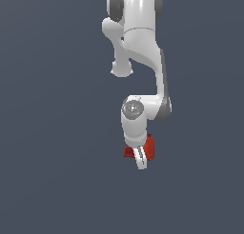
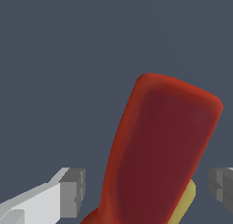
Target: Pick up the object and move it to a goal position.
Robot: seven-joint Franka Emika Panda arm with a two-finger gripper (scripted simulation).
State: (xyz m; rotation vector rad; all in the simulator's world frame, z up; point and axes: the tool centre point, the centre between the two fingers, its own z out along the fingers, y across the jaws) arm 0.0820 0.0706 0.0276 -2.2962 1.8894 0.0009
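The object [image 1: 149, 148] is a small red-orange thing lying on the dark grey floor, partly hidden behind the gripper in the exterior view. In the wrist view it [image 2: 164, 145] fills the middle as a dark red rounded slab with a yellowish bit at its lower edge. My gripper [image 1: 140, 160] points down over it. In the wrist view the gripper [image 2: 148, 191] is open with one finger on each side of the object. A gap shows between each pad [image 2: 75, 191] and the object.
The white arm [image 1: 138, 43] rises above the gripper toward the top of the exterior view. A plain dark grey floor [image 1: 57, 171] lies all around, with no other objects or goal marker in view.
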